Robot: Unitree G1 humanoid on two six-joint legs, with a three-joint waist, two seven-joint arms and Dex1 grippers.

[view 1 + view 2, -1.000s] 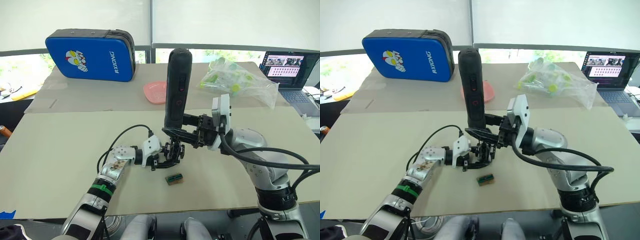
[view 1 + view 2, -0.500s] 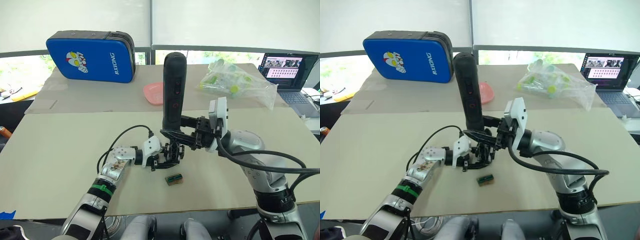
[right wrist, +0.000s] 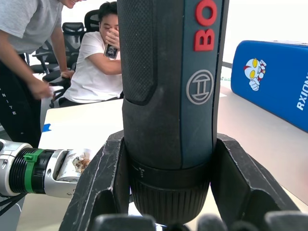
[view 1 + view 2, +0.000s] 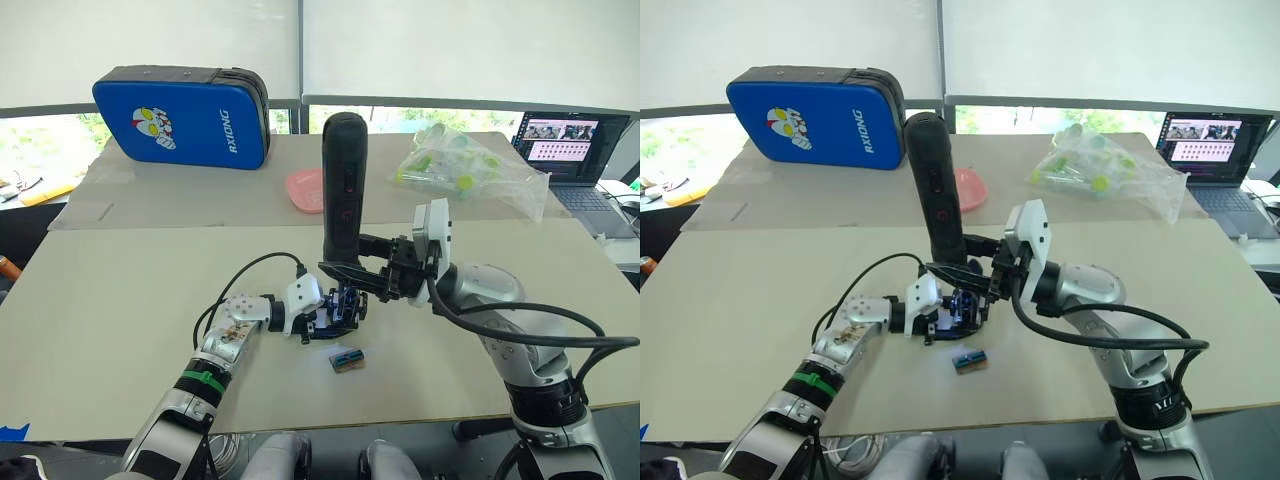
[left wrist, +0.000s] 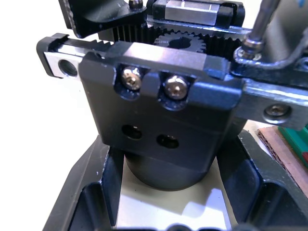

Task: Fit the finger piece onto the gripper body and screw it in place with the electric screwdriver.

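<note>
**Screwdriver upright over the gripper body, tip on a screw**

Screwdriver first: the electric screwdriver (image 4: 341, 190) stands nearly upright near the middle of the table (image 4: 120, 290), its fat end up, clamped low on its barrel between the two black fingers of the right gripper (image 4: 345, 268). From the right wrist the fingers (image 3: 103, 183) press against both sides of the barrel, and the lower end of the tool is cut off by the edge of the picture, so where the bit meets anything cannot be made out there.

Directly below, the gripper body (image 4: 343, 308) sits on the table, grasped by the left gripper (image 4: 325, 320), which reaches in from 9 o'clock. From the left wrist the body (image 5: 163, 125) lies between the black fingers (image 5: 86, 192); two screws show in its top edge, with two bare holes beneath them and a toothed wheel behind. A thin metal shaft enters at the corner, its tip on a screw to the right of the block.

The finger piece cannot be told apart from the dark cluster.

A small green-and-brown block (image 4: 347, 359) lies just beside the body, at its 6 o'clock, apart from it.
</note>
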